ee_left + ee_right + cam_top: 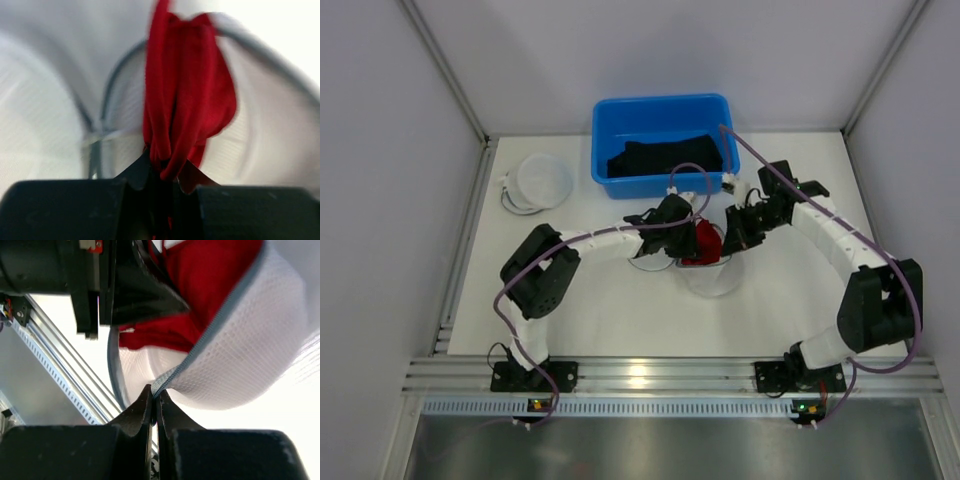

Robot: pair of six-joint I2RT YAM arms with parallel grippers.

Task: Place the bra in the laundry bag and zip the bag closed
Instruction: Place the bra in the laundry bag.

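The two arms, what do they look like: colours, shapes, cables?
Both the left arm and the right arm have white tubular links with chunky black joints. A purple cable loops along each. The fingers are matte black, tapering to thin tips.

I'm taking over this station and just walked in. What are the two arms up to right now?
The left gripper is shut on a bunched red bra, holding it at the mouth of a white mesh laundry bag in the middle of the table. The right gripper pinches the bag's zipper edge, keeping the mouth open. The bra looks partly inside, and the bag is not yet zipped. A blue bin of dark clothes sits behind.
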